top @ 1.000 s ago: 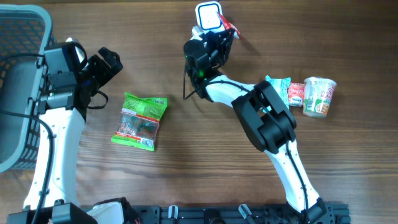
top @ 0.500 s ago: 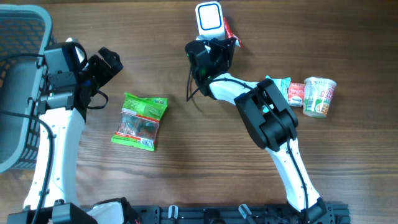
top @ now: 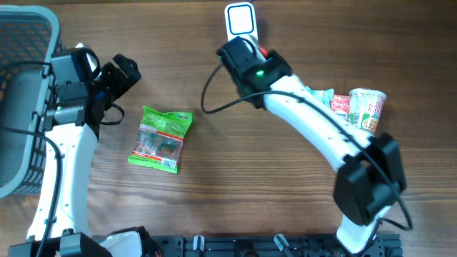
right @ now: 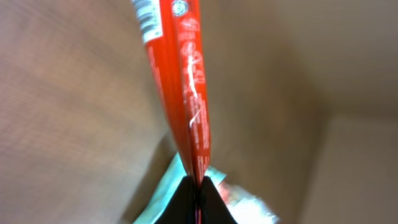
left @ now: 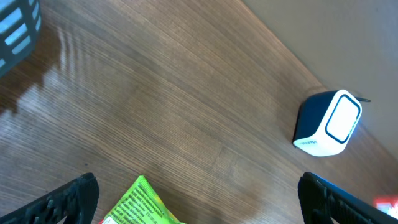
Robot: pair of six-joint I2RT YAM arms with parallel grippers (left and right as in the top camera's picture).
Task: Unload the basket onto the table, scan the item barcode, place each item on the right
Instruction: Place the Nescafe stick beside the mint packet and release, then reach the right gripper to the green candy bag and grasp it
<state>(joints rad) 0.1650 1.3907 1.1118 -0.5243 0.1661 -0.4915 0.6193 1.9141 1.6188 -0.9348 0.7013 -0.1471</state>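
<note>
Wood-grain table [top: 214, 185] lies under both arms. The right gripper [right: 199, 186] is pinched tight on one end of a red packet [right: 185, 93], seen edge-on. The packet's long axis runs straight out from the fingertips, and a barcode [right: 145, 20] sits at its far end. From overhead only a red sliver shows past those fingers, just beside the scanner [top: 240, 19]. The left gripper [left: 199, 208] is spread wide and holds nothing. A green packet [left: 140, 204] lies on the table well below its fingers [left: 68, 200], apart from both, and the scanner stands well beyond them.
</note>
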